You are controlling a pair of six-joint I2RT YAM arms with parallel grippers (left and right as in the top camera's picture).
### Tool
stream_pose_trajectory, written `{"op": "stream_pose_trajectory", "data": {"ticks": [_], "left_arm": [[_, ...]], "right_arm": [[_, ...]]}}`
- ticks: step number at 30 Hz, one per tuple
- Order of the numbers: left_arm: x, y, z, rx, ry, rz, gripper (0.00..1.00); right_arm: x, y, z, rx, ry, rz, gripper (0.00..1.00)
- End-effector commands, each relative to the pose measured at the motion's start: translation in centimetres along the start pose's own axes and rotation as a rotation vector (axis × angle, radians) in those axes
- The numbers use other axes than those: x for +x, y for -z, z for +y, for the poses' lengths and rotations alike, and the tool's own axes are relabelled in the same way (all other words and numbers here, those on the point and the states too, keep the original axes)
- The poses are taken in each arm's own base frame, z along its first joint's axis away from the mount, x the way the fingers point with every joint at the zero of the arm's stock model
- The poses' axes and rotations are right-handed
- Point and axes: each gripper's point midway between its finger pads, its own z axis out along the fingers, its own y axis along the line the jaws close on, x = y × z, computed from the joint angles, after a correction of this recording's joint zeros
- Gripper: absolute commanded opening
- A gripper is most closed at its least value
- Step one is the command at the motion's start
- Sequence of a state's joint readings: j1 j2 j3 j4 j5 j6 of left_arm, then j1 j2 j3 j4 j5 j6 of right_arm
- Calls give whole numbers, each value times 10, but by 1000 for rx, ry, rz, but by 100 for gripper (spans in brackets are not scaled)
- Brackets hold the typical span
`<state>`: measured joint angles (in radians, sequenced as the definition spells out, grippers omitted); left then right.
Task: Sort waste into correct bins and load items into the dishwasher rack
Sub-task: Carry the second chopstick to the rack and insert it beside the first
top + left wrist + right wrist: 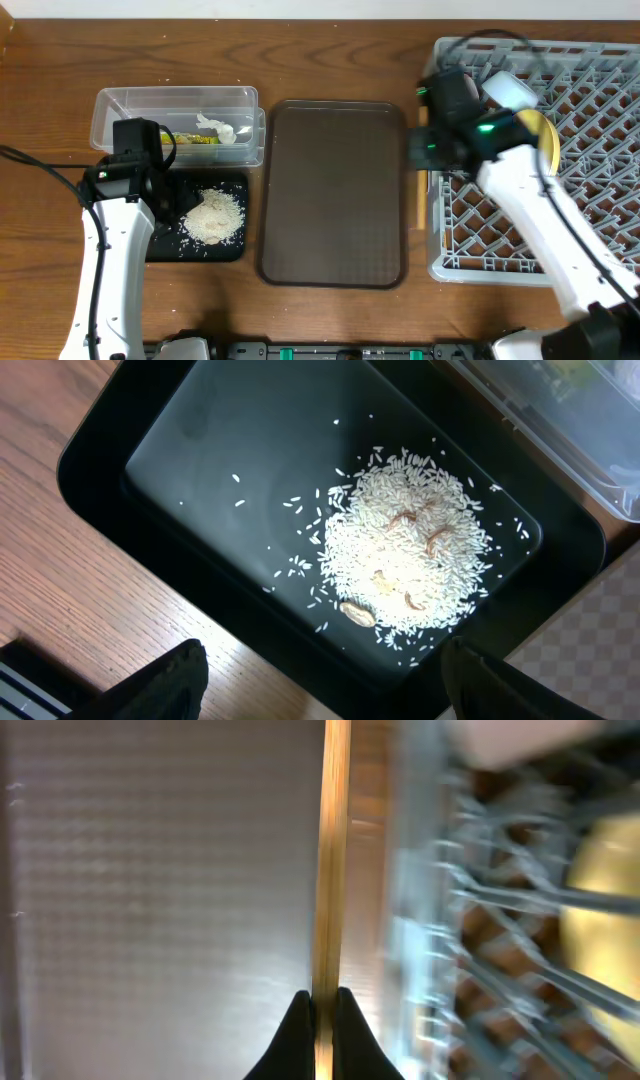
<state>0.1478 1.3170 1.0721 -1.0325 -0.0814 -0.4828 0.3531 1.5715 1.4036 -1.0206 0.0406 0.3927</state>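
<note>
The grey dishwasher rack [590, 215] stands at the right, with the yellow plate [545, 140] upright in it. My right gripper [320, 1005] is shut on a wooden chopstick [332, 850], at the gap between the brown tray and the rack's left edge [420, 950]; the chopstick shows there in the overhead view [421, 205]. The beige rice scraps [405, 555] lie piled in the black tray [180, 450]. My left gripper [320, 685] is open and empty above that tray's near edge. The clear tub [120, 110] holds the white tissue [222, 128] and the green-yellow wrapper [195, 138].
The large brown serving tray [335, 190] lies between the bins and the rack. A pale dish [510, 90] sits in the rack behind my right wrist. The clear tub's edge shows in the left wrist view [560, 420].
</note>
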Motion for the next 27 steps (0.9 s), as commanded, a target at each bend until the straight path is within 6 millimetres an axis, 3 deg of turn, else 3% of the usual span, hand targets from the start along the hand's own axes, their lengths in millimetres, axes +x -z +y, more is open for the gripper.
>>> {"op": "stream_pose_trajectory", "data": {"ticks": [1,6,11,20,27], "left_arm": [[-2,3,2,0,15,-12,78],[-2,3,2,0,15,-12,78],[-2,3,2,0,15,-12,78],[-2,3,2,0,15,-12,78],[-2,3,1,1,14,-12,78]], "right_arm": [[-2,8,-30,43,6,15,1],[15,5,-63,94,-4,102,1],[31,-5,-79,113,37,165,1],[62,-53,-75,54,35,200,1],[57,-66,-71,25,36,149,12]]}}
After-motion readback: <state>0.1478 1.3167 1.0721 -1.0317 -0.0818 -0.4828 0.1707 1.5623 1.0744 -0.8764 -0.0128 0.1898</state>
